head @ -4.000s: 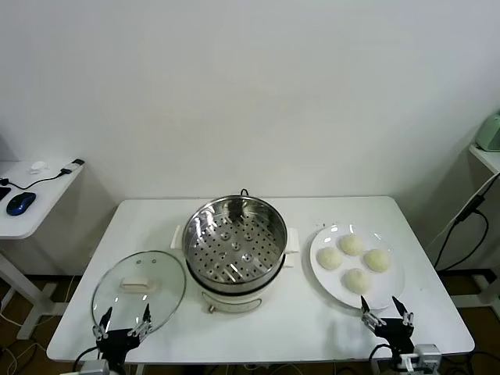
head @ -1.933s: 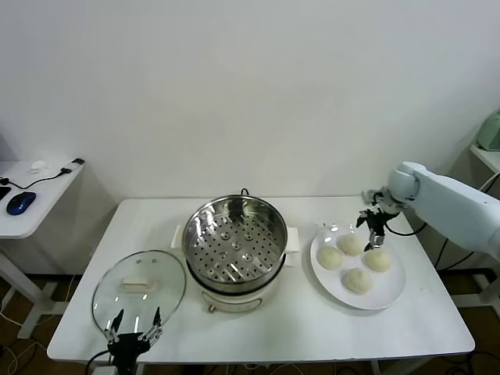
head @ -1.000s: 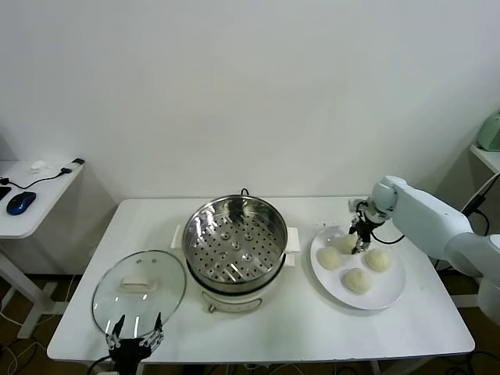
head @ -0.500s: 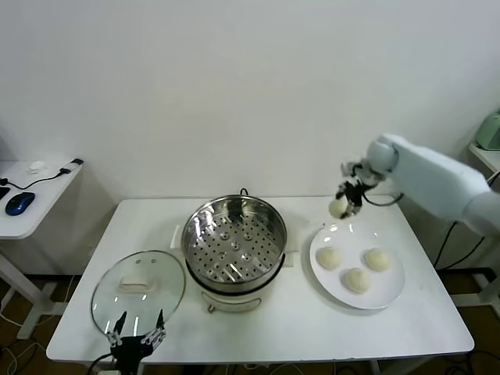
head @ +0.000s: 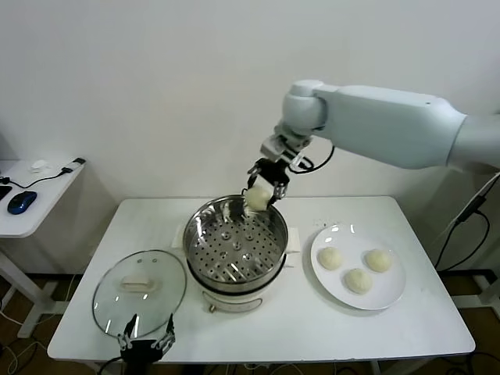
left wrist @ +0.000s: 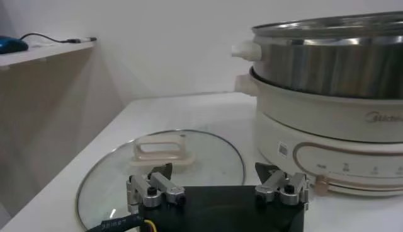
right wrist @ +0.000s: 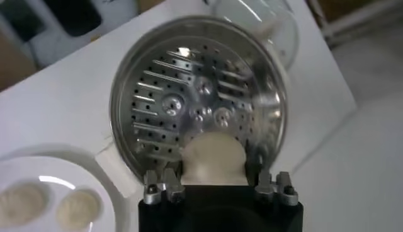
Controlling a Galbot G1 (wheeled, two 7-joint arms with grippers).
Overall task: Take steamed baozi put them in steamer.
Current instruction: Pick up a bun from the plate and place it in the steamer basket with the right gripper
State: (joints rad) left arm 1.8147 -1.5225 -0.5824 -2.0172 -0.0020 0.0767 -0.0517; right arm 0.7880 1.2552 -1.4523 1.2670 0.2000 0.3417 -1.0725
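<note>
White desk, standing against a plain white wall. On it: round glass lid with a white handle, lying flat at the near left corner; flat white plate on the right side. Side table at far left, carrying a blue mouse and a black cable.

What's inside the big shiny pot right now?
The pot holds only its tray with holes; no buns lie on it. The right gripper holds one bun above the far rim, hiding a bit of tray.

white table, steamer, plate (three baozi), lid
</note>
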